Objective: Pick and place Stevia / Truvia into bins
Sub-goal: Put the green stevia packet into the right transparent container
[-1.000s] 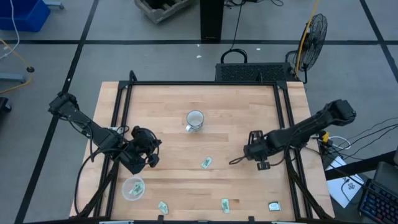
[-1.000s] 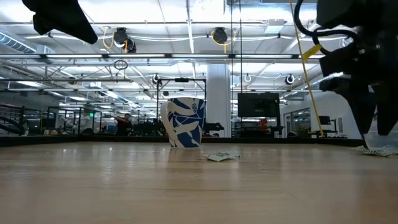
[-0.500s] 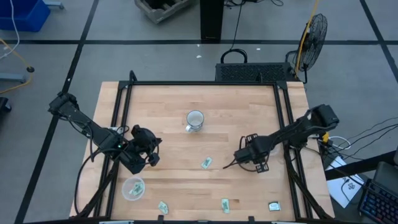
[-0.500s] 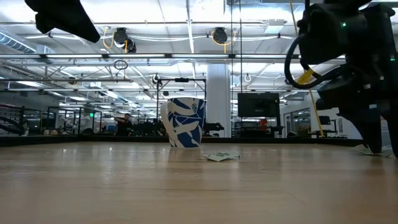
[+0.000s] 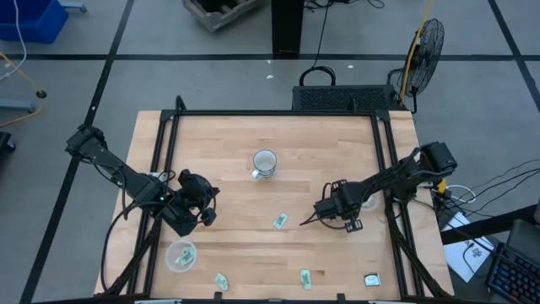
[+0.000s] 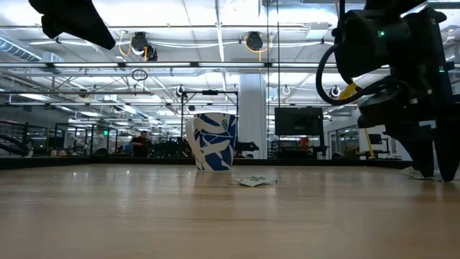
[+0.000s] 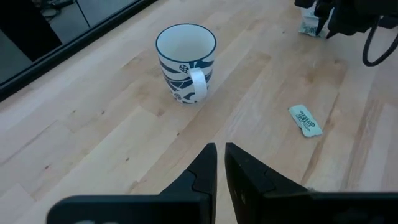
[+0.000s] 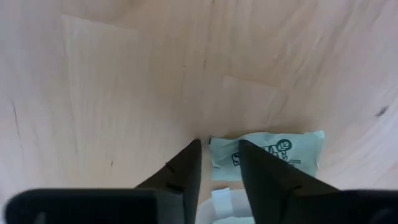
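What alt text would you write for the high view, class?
Two dark arms work over a wooden table; the right tool nears a green sachet, the left tool waits above a clear tub. A white mug stands mid-table.

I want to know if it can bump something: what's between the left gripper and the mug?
Nothing, just bare table between the left gripper and the mug, as the left wrist view shows.

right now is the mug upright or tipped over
Upright: the mug stands on its base on the table, open mouth up, handle at the side, nothing visible inside.
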